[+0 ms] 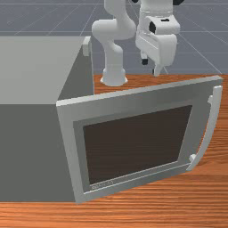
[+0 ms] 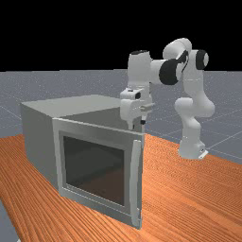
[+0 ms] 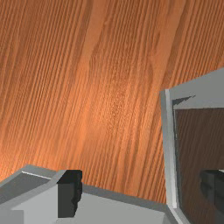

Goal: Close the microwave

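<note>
My gripper [image 1: 150, 67] is behind the microwave door [image 1: 200, 107] in the front view, at the height of its top edge or above. In the far view the gripper [image 2: 137, 125] points down by the door's handle end. Its two fingers stand wide apart in the wrist view, nothing held in the gripper [image 3: 141, 192]. The door [image 3: 169, 144] is swung well out from the microwave body [image 1: 26, 151]. A curved handle [image 1: 212, 122] runs down its free side, on the outer face. I cannot tell whether a finger touches the door.
The grey microwave body [image 2: 40, 137] stands on the wooden table [image 2: 203, 198], left of the hand in the front view. The arm's base [image 1: 113, 78] is farther back. Wood surface [image 3: 87, 87] stretches beside the door in the wrist view.
</note>
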You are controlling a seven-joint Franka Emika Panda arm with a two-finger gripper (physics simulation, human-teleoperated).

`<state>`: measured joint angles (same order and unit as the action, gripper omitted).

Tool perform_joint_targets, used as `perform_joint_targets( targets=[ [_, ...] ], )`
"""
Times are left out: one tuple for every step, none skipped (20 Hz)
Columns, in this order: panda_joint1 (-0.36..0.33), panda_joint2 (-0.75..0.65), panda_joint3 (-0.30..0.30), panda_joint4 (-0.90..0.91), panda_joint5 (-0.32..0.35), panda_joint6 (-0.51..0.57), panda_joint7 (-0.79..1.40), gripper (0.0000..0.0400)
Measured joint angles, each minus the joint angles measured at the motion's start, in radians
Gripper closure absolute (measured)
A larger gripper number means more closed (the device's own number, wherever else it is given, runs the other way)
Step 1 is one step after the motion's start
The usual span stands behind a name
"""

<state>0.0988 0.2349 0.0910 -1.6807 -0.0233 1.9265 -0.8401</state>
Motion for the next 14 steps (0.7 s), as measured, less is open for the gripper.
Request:
perform_joint_targets(
  targets=[
    [0.0,-0.006,0.0,-0.009,0.001,0.003,-0.005,0.0],
    [0.001,-0.016,-0.001,-0.022,0.002,0.006,0.013,0.0],
    [0.005,-0.017,-0.004,-0.016,0.002,-0.003,0.055,0.0],
    [0.006,-0.013,-0.005,0.002,0.003,-0.026,0.066,0.0],
    [0.007,-0.019,-0.007,0.005,0.003,-0.028,0.089,0.0],
    [0.008,-0.02,-0.007,0.018,0.003,-0.043,0.096,0.0],
    [0.007,-0.022,-0.006,0.029,0.003,-0.055,0.088,0.0],
    [0.009,-0.005,-0.007,0.062,0.002,-0.064,0.096,0.0],
    [0.01,0.024,-0.008,0.104,0.0,-0.076,0.095,0.0],
    [0.01,0.054,-0.009,0.148,-0.002,-0.089,0.093,0.0],
    [0.011,0.086,-0.011,0.195,-0.004,-0.104,0.09,0.0],
    [0.012,0.119,-0.012,0.243,-0.006,-0.119,0.093,0.0],
    [0.011,0.144,-0.012,0.279,-0.008,-0.131,0.082,0.0],
    [0.011,0.163,-0.013,0.307,-0.009,-0.14,0.08,0.0]
  ],
)
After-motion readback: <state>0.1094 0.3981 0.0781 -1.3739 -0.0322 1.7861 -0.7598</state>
